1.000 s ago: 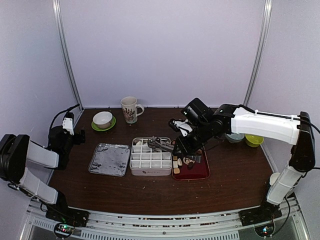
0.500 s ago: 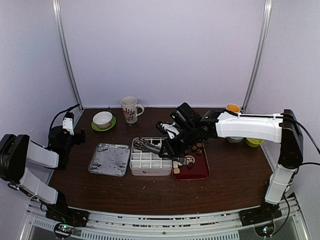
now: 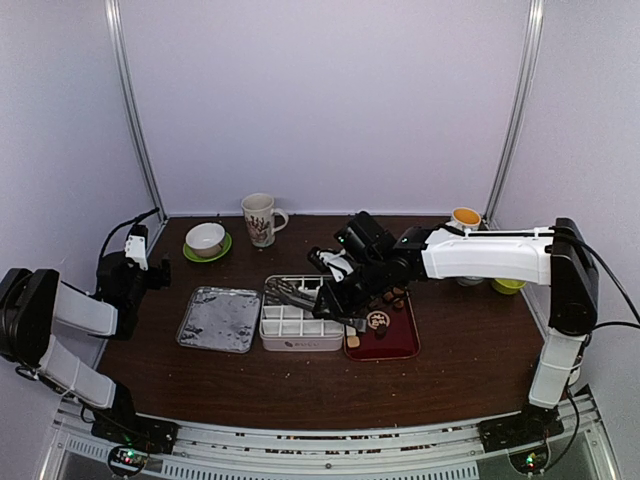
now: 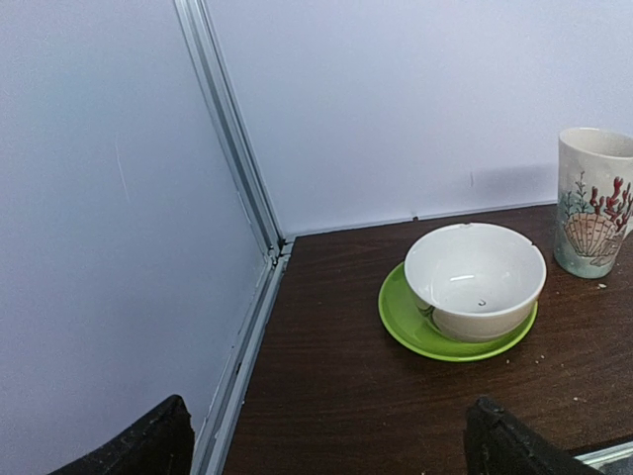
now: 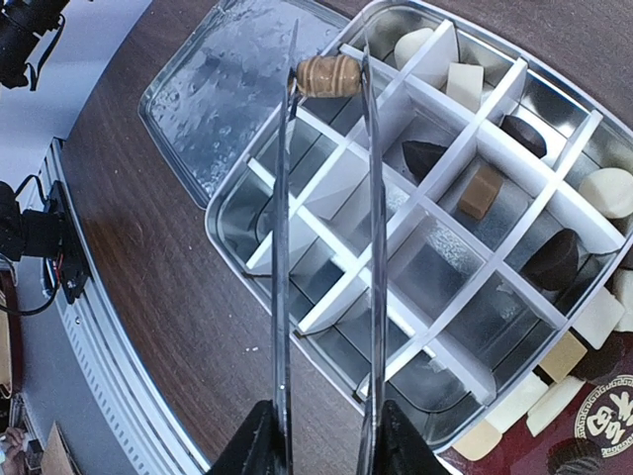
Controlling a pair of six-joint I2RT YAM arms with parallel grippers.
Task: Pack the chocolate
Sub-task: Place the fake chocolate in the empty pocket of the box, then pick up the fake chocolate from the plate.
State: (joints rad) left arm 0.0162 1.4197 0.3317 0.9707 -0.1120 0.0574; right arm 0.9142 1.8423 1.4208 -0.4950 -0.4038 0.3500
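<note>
1. The brown table (image 3: 470, 350) fills my overhead view, with both arms bolted at its near edge.
2. The right arm (image 3: 490, 255) reaches across to the middle of the table. The left arm (image 3: 70, 315) is folded back at the left side, well apart from the work.
3. A silver lid (image 3: 220, 318) lies flat just left of the white divided box (image 3: 300, 343). A dark-red tray (image 3: 395, 348) sits against the box's right side.
4. The left gripper (image 4: 326, 450) stands wide and empty, facing the back-left corner of the enclosure.
5. The right gripper (image 5: 321, 450) is clamped on a pair of metal tongs (image 5: 376, 247), its fingers pressing both blades from the outside.
6. On my left wrist feed a white bowl (image 4: 475, 277) rests on a green saucer (image 4: 415, 332), with a shell-printed mug (image 4: 593, 203) just to its right.
7. The tong tips pinch a striped tan chocolate (image 5: 328, 75), held up over the end of the box nearest the lid. I cannot tell which compartment lies beneath it.
8. Other chocolates (image 5: 480, 190), cream, dark and tan, already lie in compartments along one long side of the box.
9. More loose pieces (image 3: 390, 297) sit on the red tray.
</note>
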